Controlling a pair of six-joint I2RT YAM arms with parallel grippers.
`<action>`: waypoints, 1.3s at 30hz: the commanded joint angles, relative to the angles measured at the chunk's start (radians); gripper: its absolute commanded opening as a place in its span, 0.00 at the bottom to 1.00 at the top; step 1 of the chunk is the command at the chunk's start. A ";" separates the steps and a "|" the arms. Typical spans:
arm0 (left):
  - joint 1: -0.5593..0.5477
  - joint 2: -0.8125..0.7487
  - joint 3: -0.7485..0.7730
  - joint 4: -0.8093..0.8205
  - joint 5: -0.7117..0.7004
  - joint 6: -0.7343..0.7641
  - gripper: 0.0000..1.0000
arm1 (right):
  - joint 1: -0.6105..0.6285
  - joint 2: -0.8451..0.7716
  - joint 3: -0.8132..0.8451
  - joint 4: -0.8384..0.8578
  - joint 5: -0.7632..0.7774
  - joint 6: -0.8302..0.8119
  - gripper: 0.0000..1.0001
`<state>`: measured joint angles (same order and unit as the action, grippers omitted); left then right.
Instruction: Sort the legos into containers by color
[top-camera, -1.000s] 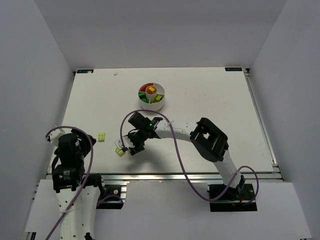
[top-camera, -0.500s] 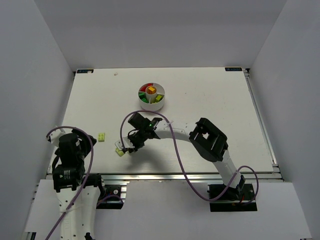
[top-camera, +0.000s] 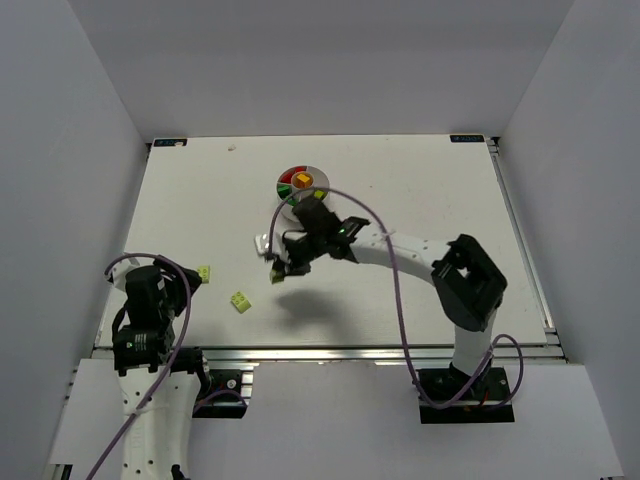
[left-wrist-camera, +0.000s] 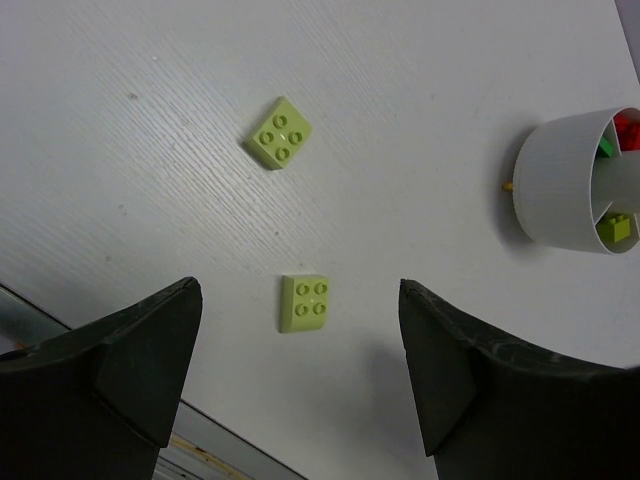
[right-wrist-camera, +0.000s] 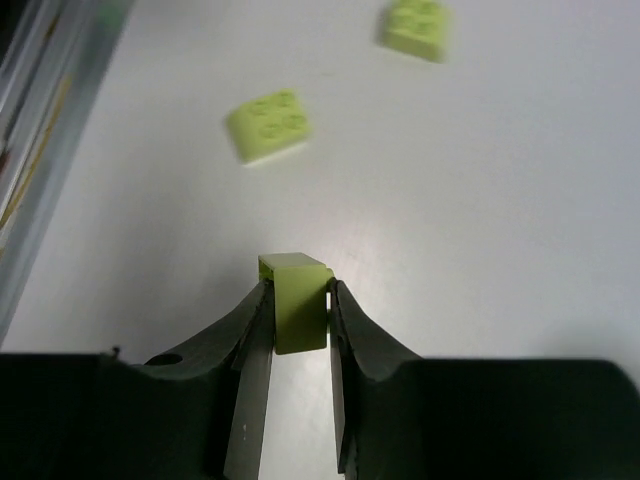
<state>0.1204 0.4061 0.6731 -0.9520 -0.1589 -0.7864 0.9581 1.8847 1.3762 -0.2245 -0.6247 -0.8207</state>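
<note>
The right gripper (right-wrist-camera: 297, 300) is clamped on a pale lime brick (right-wrist-camera: 292, 272). Its two fingers press opposite side faces, and the block juts just past their tips. No studs show from the wrist camera, so I cannot tell which way the studded face points. The block looks about as wide as it is long, so there is no real long axis to line up. In the top view it hangs clear of the tabletop (top-camera: 420, 200), judging by the shadow cast nearer the arm bases. From the brick, the white dish (left-wrist-camera: 560, 185) lies just beyond and a little to the right, close but apparently not touching. The right forearm crosses the dish's near part and hides it. The lime wedge (top-camera: 318, 194), which has a lime piece in it, is on the dish's right side. The drop therefore probably calls for a short carry away from the bases and rightward, past the green wedge and the centre cup. The right arm is by far the nearer to the dish. The left gripper (left-wrist-camera: 298, 290) stands wide apart and empty, well above the table on the near left. It is over two loose lime bricks (left-wrist-camera: 306, 308), square four-stud pieces lying flat and near each other, but apart.
</note>
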 joint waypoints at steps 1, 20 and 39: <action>-0.001 0.028 -0.026 0.068 0.070 -0.051 0.89 | -0.122 -0.111 0.006 0.154 -0.003 0.302 0.00; -0.001 0.140 -0.069 0.177 0.121 -0.056 0.88 | -0.504 0.029 0.243 0.306 0.157 1.025 0.00; -0.001 0.164 -0.098 0.185 0.119 -0.065 0.88 | -0.506 0.274 0.426 0.332 0.321 1.060 0.00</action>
<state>0.1204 0.5564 0.5797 -0.7849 -0.0452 -0.8547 0.4530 2.1471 1.7618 0.0635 -0.3229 0.2523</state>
